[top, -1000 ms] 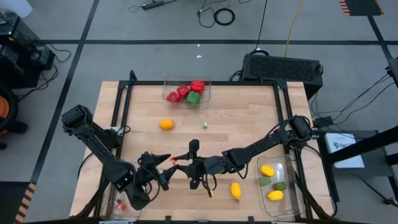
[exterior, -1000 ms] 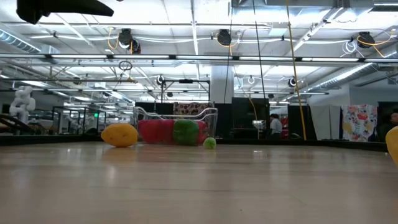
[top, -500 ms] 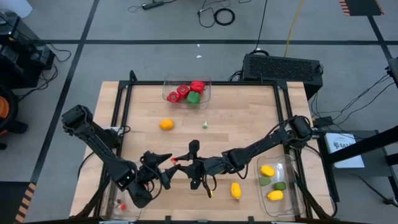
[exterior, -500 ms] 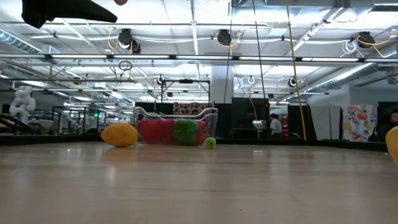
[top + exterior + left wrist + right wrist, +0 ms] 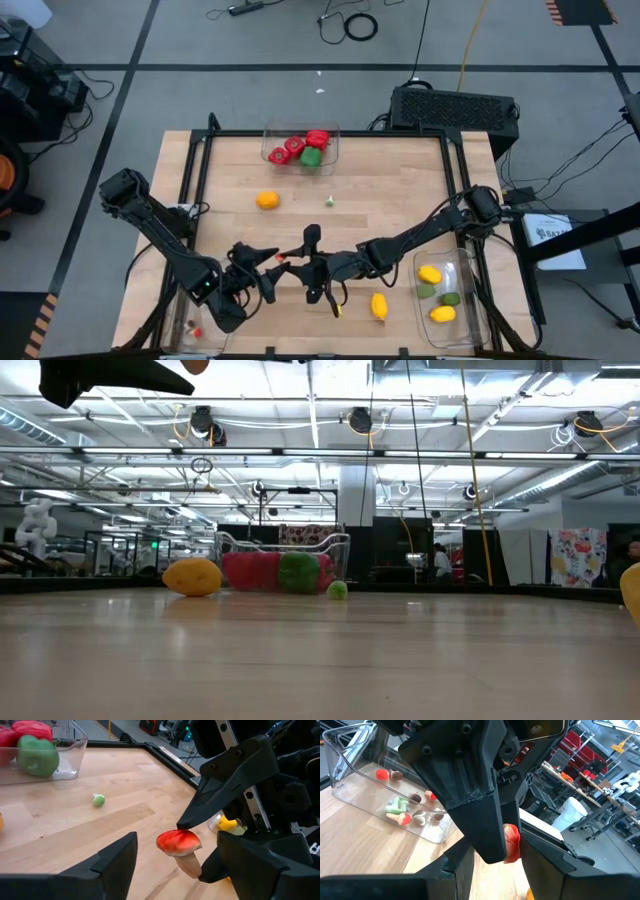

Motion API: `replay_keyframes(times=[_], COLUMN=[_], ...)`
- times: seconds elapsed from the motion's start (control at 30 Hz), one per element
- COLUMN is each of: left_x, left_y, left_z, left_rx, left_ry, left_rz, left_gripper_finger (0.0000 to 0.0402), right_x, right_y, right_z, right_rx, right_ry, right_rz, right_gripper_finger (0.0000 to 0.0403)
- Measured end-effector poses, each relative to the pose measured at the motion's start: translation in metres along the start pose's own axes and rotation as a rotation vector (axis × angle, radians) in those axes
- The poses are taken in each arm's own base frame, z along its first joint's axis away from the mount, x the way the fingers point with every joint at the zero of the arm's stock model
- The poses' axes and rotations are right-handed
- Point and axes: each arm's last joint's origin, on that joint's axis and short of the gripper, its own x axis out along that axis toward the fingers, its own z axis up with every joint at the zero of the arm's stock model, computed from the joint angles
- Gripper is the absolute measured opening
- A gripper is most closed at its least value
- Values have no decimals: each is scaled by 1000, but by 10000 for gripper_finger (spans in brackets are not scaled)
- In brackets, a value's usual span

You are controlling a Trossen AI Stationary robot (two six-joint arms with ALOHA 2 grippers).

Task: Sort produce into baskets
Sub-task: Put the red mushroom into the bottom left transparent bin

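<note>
Red-capped mushroom [image 5: 179, 848] cap-up, stem down, pinched by right fingers [image 5: 220, 800], left fingers [image 5: 117, 857] open

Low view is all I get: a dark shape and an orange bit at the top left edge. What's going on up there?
Observer: The right gripper holds a red-capped mushroom in the air over the table.
Operator: And the left one?
Observer: The left gripper faces it, jaws open on either side of the mushroom, not touching it.
Operator: Where would it go?
Observer: Probably the bin at the table corner beside the left arm; it holds similar small bits.
</note>
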Motion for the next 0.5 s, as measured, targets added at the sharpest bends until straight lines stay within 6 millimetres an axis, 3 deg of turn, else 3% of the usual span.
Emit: replay_keyframes(times=[0.5], left_x=[0], left_y=[0], left_z=[0], left_rx=[7], left_ry=[0], left_rz=[0], left_gripper_finger=[225], right_x=[0], right_y=[0], right_z=[0], right_rx=[0], right_ry=[0], right_rz=[0], right_gripper_finger=[149])
